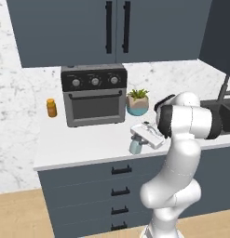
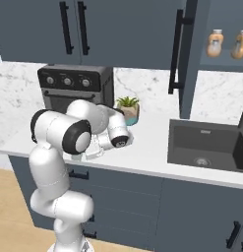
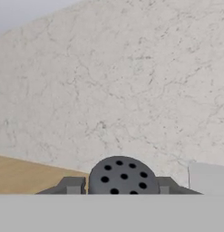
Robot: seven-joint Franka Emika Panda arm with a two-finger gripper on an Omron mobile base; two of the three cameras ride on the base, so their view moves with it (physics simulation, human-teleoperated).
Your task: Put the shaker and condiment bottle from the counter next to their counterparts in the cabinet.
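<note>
My gripper [image 1: 136, 143] is shut on the shaker [image 1: 134, 148], a small pale blue-grey one, held low over the front of the counter [image 1: 84, 146]. In the hand view its dark grey holed cap [image 3: 121, 174] sits between the fingertips of the gripper [image 3: 120, 183]. To the right the cabinet [image 2: 226, 61] stands with its door [image 2: 189, 54] open. Two orange bottles with pale caps [image 2: 215, 43] [image 2: 239, 44] stand side by side on its shelf. I cannot tell which of them is the condiment bottle.
A black toaster oven [image 1: 94, 95] stands at the back of the counter, with a small all-orange jar [image 1: 51, 108] to its left and a potted plant [image 1: 137, 101] to its right. A dark sink [image 2: 206, 142] lies further right. Closed double-door wall cabinets [image 1: 111, 28] hang above.
</note>
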